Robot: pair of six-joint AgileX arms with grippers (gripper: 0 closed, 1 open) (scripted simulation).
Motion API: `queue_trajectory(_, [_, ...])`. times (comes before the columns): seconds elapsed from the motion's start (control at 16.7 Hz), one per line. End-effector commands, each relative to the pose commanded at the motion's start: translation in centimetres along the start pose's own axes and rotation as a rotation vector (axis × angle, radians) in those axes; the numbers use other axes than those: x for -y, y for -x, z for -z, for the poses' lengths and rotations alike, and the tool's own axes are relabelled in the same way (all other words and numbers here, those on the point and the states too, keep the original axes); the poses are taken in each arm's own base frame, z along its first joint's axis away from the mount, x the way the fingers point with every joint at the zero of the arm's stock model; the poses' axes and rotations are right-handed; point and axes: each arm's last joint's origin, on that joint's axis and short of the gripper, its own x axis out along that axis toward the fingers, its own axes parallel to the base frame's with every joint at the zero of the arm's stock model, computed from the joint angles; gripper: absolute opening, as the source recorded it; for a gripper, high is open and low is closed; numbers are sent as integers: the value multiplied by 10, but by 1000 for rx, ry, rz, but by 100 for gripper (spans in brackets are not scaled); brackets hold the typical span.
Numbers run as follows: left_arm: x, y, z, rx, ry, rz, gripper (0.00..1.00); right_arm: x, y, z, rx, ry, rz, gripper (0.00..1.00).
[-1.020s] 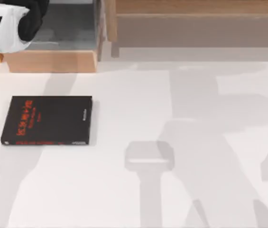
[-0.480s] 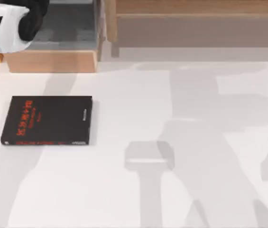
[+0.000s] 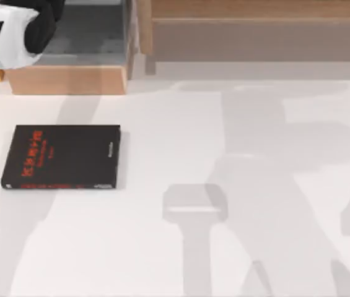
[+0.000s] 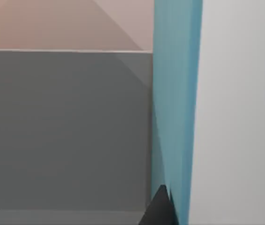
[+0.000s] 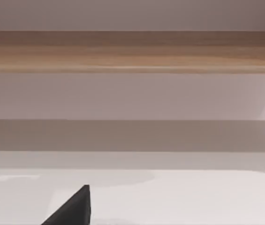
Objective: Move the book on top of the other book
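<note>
Left arm: we see our left arm point(image 3: 10, 31) at the far left corner of the top view, raised above the wooden ledge point(image 3: 69, 79) behind the table.
Teal book: in the left wrist view the teal-blue book point(image 4: 175, 93) runs as a narrow band straight out from our left gripper point(image 4: 162, 206), so it sits right at the fingers, edge-on to the camera.
Left grip: we judge the left gripper to be clamped on the teal book, since the dark fingertip point(image 4: 160, 208) lies against its near end; the second finger is hidden, so this is a judgement.
Black book: the black book with red lettering point(image 3: 61, 156) lies flat on the white table point(image 3: 236, 154), below and nearer the front than our left gripper, almost straight under the arm's line.
Long axis: the black book's long side runs left to right across the table, red lettering along its left end.
Key relation: the target lies forward and down from the held book, so we judge that the coming move calls for a short carry toward the front, the teal book laid flat with its length matched to the black one.
Nearer arm: the left arm is far nearer the black book.
Right arm: in the right wrist view we see one dark fingertip point(image 5: 71, 208) of our right gripper over bare table; we cannot tell how its fingers stand.
</note>
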Motion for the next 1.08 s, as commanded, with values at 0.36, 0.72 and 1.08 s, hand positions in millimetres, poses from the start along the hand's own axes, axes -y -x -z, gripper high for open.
queue_trajectory(0.36, [-6, 4, -8, 9, 6, -4, 0, 0, 0, 0, 0, 0, 0, 100])
queue_trajectory(0.72, [-1, 9, -10, 1, -1, -3, 0, 0, 0, 0, 0, 0, 0, 100])
queue_trajectory(1.08, [-7, 45, -43, 39, -204, -6, 0, 0, 0, 0, 0, 0, 0, 100])
